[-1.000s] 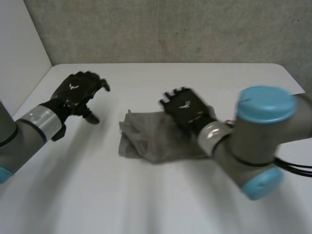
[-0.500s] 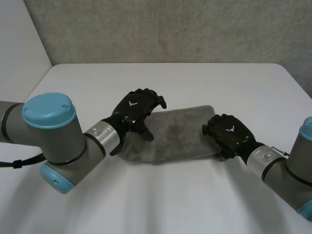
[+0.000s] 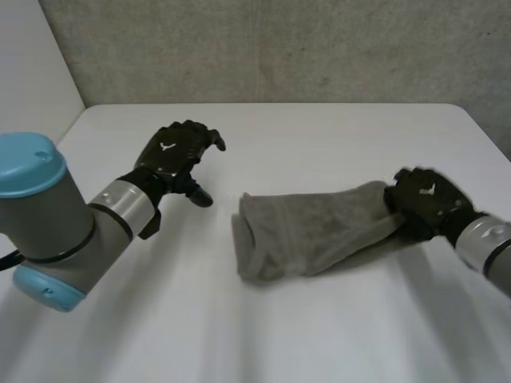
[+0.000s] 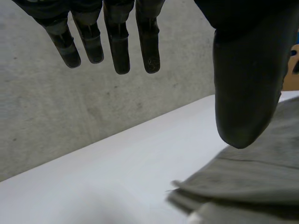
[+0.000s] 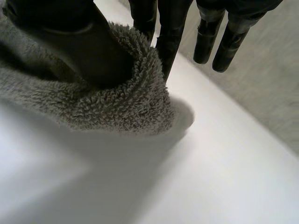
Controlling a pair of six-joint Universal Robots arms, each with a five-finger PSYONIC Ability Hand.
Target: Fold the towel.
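The grey terry towel lies in a broad, fairly flat folded piece across the middle of the white table. Its right end rises into the black right hand, which pinches the plush edge between its thumb and straight fingers. How the layers are folded cannot be made out. The black left hand hovers well apart from the towel's other end, its fingers spread and relaxed, holding nothing.
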